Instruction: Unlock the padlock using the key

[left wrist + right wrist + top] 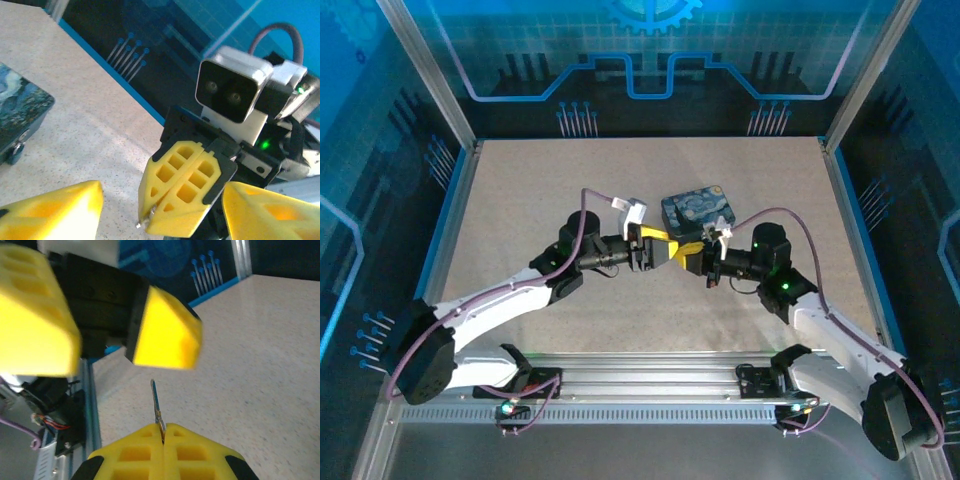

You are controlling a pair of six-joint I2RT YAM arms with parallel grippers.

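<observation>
The key (156,400) sits at lower centre of your right wrist view. It is a thin dark sliver with its bow end pinched in the right gripper (162,429), whose yellow pads are clenched flat together on it. Its long axis runs up the frame from the pads with a slight lean left, so the free tip points at the gap just under the left gripper (660,250). That gripper's two yellow fingers stand apart and hold nothing.

In the top view the two grippers meet nose to nose at the centre of the table (520,200), with the painted tin (698,212) just above them.

In the left wrist view a small dark fitting (17,148) sits at the tin's lower edge at far left. It may be the padlock, but it is too blurred to tell.

If it is, you will have to swing the key tip toward the tin and line its axis with the keyway, and your right arm is the one to do it.
</observation>
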